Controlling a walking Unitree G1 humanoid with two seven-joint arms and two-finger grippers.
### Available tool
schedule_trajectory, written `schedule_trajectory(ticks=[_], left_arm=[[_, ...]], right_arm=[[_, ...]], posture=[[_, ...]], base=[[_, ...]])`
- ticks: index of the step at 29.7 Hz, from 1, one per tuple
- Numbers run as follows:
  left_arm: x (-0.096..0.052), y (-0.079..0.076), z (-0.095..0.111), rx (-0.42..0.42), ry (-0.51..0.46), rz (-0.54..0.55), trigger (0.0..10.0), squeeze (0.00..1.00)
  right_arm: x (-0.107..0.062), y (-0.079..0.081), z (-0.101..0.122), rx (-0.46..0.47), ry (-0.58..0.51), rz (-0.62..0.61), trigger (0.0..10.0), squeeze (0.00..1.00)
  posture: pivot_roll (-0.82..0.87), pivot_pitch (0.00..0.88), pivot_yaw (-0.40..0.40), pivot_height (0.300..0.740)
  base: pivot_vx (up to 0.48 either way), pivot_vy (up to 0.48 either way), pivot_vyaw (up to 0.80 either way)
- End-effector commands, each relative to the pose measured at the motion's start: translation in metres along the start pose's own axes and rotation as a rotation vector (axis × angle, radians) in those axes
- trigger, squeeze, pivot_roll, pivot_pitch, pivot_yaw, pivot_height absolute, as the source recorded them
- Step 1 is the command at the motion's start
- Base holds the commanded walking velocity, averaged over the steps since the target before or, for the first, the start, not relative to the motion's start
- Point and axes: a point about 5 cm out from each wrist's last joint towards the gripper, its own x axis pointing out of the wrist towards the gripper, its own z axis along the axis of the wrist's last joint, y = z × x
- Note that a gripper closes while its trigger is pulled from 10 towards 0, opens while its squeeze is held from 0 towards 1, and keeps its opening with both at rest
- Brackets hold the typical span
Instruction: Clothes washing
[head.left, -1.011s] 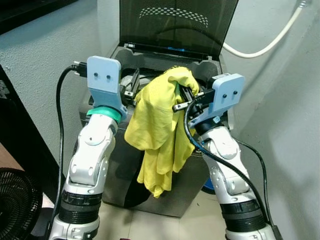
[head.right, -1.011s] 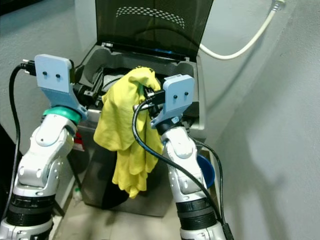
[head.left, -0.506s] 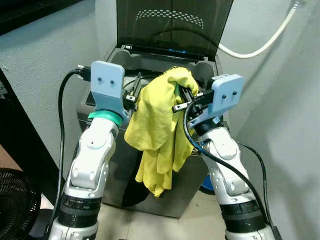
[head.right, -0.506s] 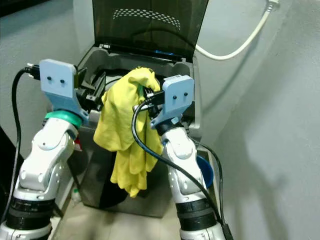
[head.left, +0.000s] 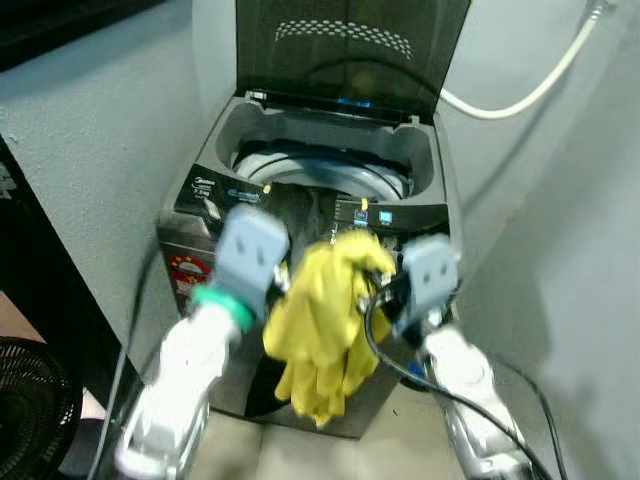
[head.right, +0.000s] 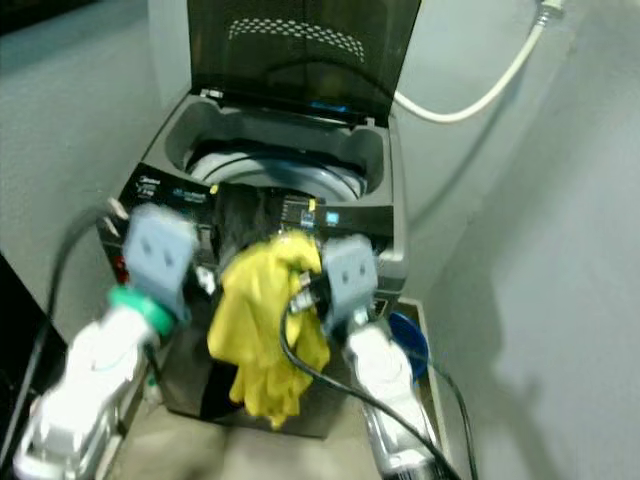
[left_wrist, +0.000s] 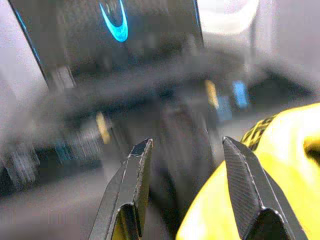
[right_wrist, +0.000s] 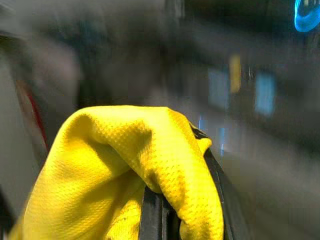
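In front of an open top-loading washing machine (head.left: 205, 190), we hold our left gripper (left_wrist: 187, 192) low by the machine's front panel, its two black fingers (left_wrist: 131, 185) spread apart and grasping nothing. Just beside it hangs the yellow garment (head.left: 322, 318), bunched and draping down over the washer's front, outside the drum (head.left: 330, 172). Our right gripper (right_wrist: 182, 200) is clamped on the top fold of that cloth, which covers most of its fingers. Both arms appear blurred. The dark lid (head.left: 350, 45) stands raised at the back, and a white hose (head.left: 525, 90) curves along the grey wall (head.left: 570, 220) at right.
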Motion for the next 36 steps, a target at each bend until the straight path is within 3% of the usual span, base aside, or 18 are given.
schedule_trajectory(ticks=[1,2,4,5,6,7,8,14,16,17,19,21,29,30,31,35,36], left_arm=[[-0.008,-0.001,-0.025,-0.045,0.102,0.022,10.0,0.00],[-0.008,-0.001,-0.025,-0.045,0.102,0.022,10.0,0.00],[-0.023,0.001,-0.057,-0.072,0.221,0.064,10.0,0.00],[-0.023,0.001,-0.057,-0.072,0.221,0.064,10.0,0.00],[-0.032,0.002,-0.077,-0.070,0.297,0.074,10.0,0.00],[-0.032,0.002,-0.077,-0.070,0.297,0.074,10.0,0.00],[-0.039,0.005,-0.092,-0.056,0.358,0.087,10.0,0.00],[-0.047,0.009,-0.106,-0.045,0.415,0.107,10.0,0.00],[-0.042,0.010,-0.100,-0.038,0.392,0.121,10.0,0.00],[-0.042,0.010,-0.100,-0.038,0.392,0.121,10.0,0.00],[-0.036,0.009,-0.093,-0.028,0.357,0.120,10.0,0.00],[-0.036,0.009,-0.093,-0.028,0.357,0.120,10.0,0.00],[-0.029,0.006,-0.087,0.004,0.308,0.105,10.0,0.00],[-0.027,0.006,-0.083,0.003,0.289,0.104,10.0,0.00],[-0.023,0.008,-0.076,0.004,0.257,0.111,10.0,0.00],[-0.023,0.008,-0.076,0.004,0.257,0.111,10.0,0.00],[-0.018,0.011,-0.070,0.001,0.233,0.118,10.0,0.00]], right_arm=[[-0.014,-0.009,-0.029,-0.009,0.097,-0.069,10.0,0.00],[-0.014,-0.009,-0.029,-0.009,0.097,-0.069,10.0,0.00],[-0.028,-0.010,-0.057,-0.004,0.206,-0.103,10.0,0.00],[-0.028,-0.010,-0.057,-0.004,0.206,-0.103,10.0,0.00],[-0.033,-0.005,-0.071,0.001,0.263,-0.097,10.0,0.00],[-0.033,-0.005,-0.071,0.001,0.263,-0.097,10.0,0.00],[-0.035,0.001,-0.081,0.002,0.304,-0.084,10.0,0.00],[-0.032,0.013,-0.085,0.008,0.318,-0.055,10.0,0.00],[-0.018,0.019,-0.070,0.011,0.247,-0.048,10.0,0.00],[-0.018,0.019,-0.070,0.011,0.247,-0.048,10.0,0.00],[-0.002,0.014,-0.049,0.004,0.147,-0.071,10.0,0.00],[-0.002,0.014,-0.049,0.004,0.147,-0.071,10.0,0.00],[0.020,-0.002,-0.009,-0.003,-0.035,-0.158,10.0,0.00],[0.025,-0.009,0.007,0.006,-0.100,-0.207,10.0,0.00],[0.034,-0.019,0.044,-0.005,-0.238,-0.249,10.0,0.00],[0.034,-0.019,0.044,-0.005,-0.238,-0.249,10.0,0.00],[0.039,-0.024,0.078,-0.015,-0.359,-0.262,10.0,0.00]], posture=[[0.16,0.000,-0.028,0.740],[0.16,0.000,-0.028,0.740],[0.16,0.000,-0.026,0.740],[0.16,0.000,-0.026,0.740],[0.16,0.000,-0.025,0.740],[0.16,0.000,-0.025,0.740],[0.16,0.000,-0.022,0.740],[0.16,0.000,-0.024,0.740],[0.17,0.000,-0.026,0.740],[0.17,0.000,-0.026,0.740],[0.17,0.000,-0.031,0.740],[0.17,0.000,-0.031,0.740],[0.18,0.000,-0.032,0.740],[0.18,0.000,-0.033,0.740],[0.18,0.000,-0.033,0.740],[0.18,0.000,-0.033,0.740],[0.17,0.000,-0.023,0.740]], base=[[0.000,0.000,0.00],[0.000,0.000,0.00],[0.000,0.000,0.00],[0.000,0.000,0.00],[0.000,0.000,0.00],[0.000,0.000,0.00],[0.000,0.000,0.00],[0.000,0.000,0.00],[0.000,0.000,0.00],[0.000,0.000,0.00],[0.000,0.000,0.00],[0.000,0.000,0.00],[0.000,0.000,0.00],[0.000,0.000,0.00],[0.000,0.000,0.00],[0.000,0.000,0.00],[0.000,0.000,0.00]])
